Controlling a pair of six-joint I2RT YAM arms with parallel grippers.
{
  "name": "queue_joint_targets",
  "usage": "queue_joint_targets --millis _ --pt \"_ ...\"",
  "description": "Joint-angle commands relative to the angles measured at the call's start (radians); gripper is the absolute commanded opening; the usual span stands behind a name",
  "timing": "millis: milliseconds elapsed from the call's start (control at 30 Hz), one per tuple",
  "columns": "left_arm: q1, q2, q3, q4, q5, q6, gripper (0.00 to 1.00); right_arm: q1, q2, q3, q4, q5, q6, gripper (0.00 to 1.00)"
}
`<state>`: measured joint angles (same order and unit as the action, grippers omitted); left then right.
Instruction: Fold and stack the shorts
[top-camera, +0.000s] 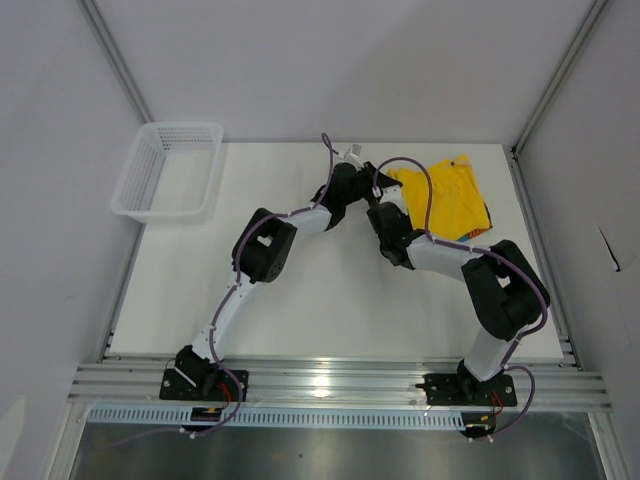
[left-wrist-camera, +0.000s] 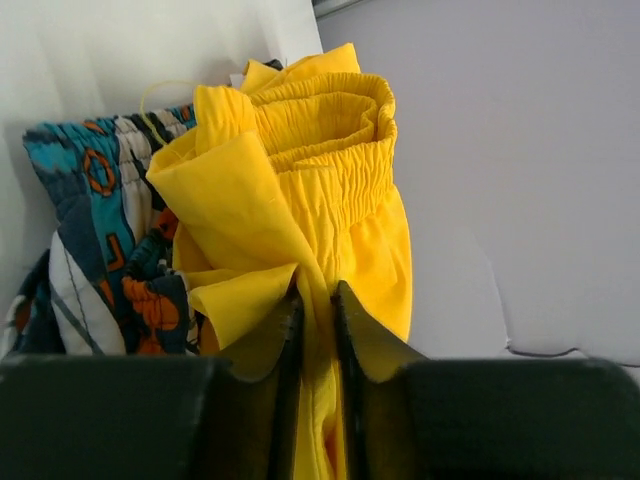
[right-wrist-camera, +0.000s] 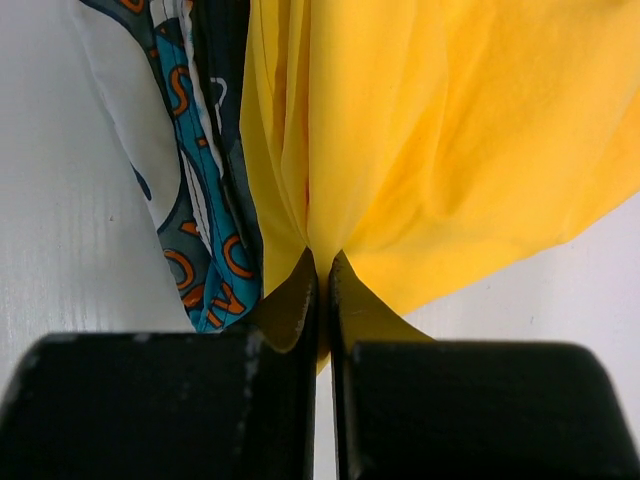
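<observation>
The yellow shorts (top-camera: 447, 196) lie bunched at the back right of the table, on top of the printed shorts (top-camera: 479, 232), whose edge peeks out at the right. In the left wrist view my left gripper (left-wrist-camera: 317, 300) is opening on a fold of the yellow shorts (left-wrist-camera: 330, 170) just below the gathered waistband, with the printed shorts (left-wrist-camera: 95, 250) to its left. Over in the right wrist view my right gripper (right-wrist-camera: 322, 262) is shut on an edge of the yellow shorts (right-wrist-camera: 450, 130); the printed shorts (right-wrist-camera: 200, 190) lie beside it. Both grippers meet at the pile's left edge (top-camera: 375, 195).
A white mesh basket (top-camera: 168, 170) stands at the back left of the table. A side wall rises close to the right of the pile. The aluminium rail with both arm bases (top-camera: 330, 385) runs along the near edge.
</observation>
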<state>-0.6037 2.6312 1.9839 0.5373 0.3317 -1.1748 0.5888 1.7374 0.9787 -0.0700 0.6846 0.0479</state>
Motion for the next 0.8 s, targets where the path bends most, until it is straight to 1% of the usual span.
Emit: queue_joint_targets --millis 0,33,100,133,200,233,267,433,500,533,633,767 --pt "0.015 -0.071 0.069 -0.005 -0.092 0.163 0.21 -0.010 -0.041 -0.012 -0.011 -0.010 0.009 0.00" --pt "0.016 -0.083 0.066 -0.032 -0.105 0.179 0.35 -0.012 -0.042 -0.012 -0.010 -0.014 0.009 0.00" --pt "0.022 -0.118 0.058 -0.062 -0.114 0.222 0.46 -0.020 -0.045 -0.014 -0.013 -0.019 0.012 0.00" --pt "0.024 -0.132 0.037 -0.074 -0.123 0.228 0.65 -0.023 -0.045 -0.011 -0.014 -0.025 0.015 0.00" --pt "0.030 -0.181 0.010 -0.112 -0.128 0.224 0.79 -0.030 -0.042 -0.009 -0.017 -0.036 0.017 0.00" --pt "0.031 -0.197 -0.025 -0.114 -0.125 0.215 0.96 -0.032 -0.041 -0.006 -0.020 -0.043 0.020 0.00" --pt "0.041 -0.215 -0.060 -0.123 -0.117 0.192 0.99 -0.033 -0.041 -0.005 -0.021 -0.045 0.018 0.00" --pt "0.056 -0.344 -0.222 -0.158 -0.118 0.127 0.99 -0.037 -0.045 -0.006 -0.021 -0.051 0.021 0.00" --pt "0.055 -0.365 -0.263 -0.168 -0.108 0.095 0.99 -0.038 -0.044 -0.006 -0.020 -0.054 0.021 0.00" --pt "0.053 -0.373 -0.281 -0.165 -0.079 0.066 0.99 -0.038 -0.045 -0.006 -0.019 -0.057 0.021 0.00" --pt "0.051 -0.349 -0.284 -0.163 -0.039 0.014 0.99 -0.040 -0.048 -0.006 -0.021 -0.059 0.021 0.00" --pt "0.044 -0.297 -0.276 -0.122 0.013 -0.078 0.99 -0.041 -0.059 -0.014 -0.014 -0.063 0.024 0.00"
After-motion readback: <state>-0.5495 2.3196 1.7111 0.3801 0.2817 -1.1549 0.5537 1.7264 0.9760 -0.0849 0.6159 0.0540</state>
